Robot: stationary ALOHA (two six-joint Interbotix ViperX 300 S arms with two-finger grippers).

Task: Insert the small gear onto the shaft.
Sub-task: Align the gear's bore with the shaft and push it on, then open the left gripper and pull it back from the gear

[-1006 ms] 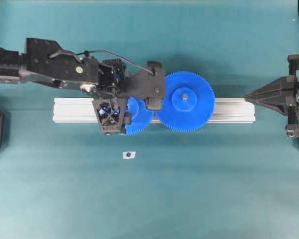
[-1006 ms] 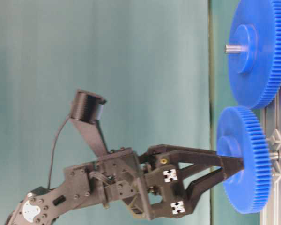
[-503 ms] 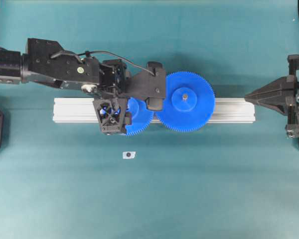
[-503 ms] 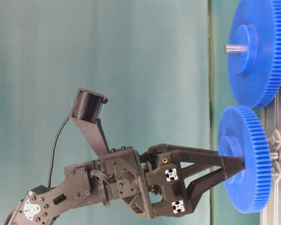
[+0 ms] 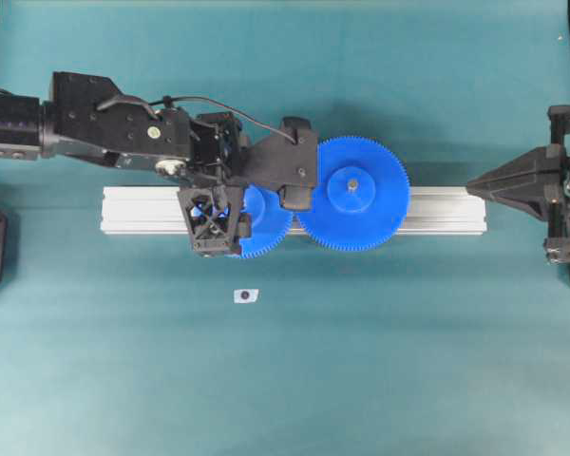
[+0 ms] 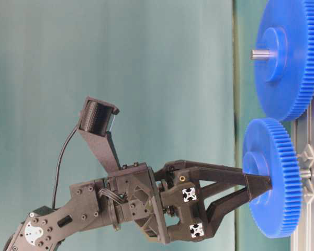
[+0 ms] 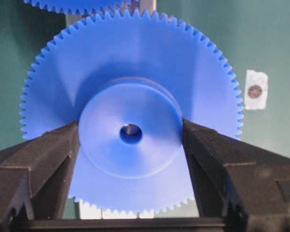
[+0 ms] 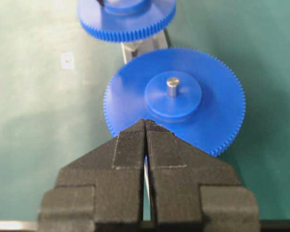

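Small gear [image 7: 130,133] sits over the rail [image 5: 142,209] right next to the big gear [image 5: 353,194], teeth not meshing yet, with the left hand [image 7: 131,145] clamped on its hub from both sides. Shaft [image 6: 305,173] pokes out behind it, and the right hand [image 8: 146,140] is pinched together, well off to the side.
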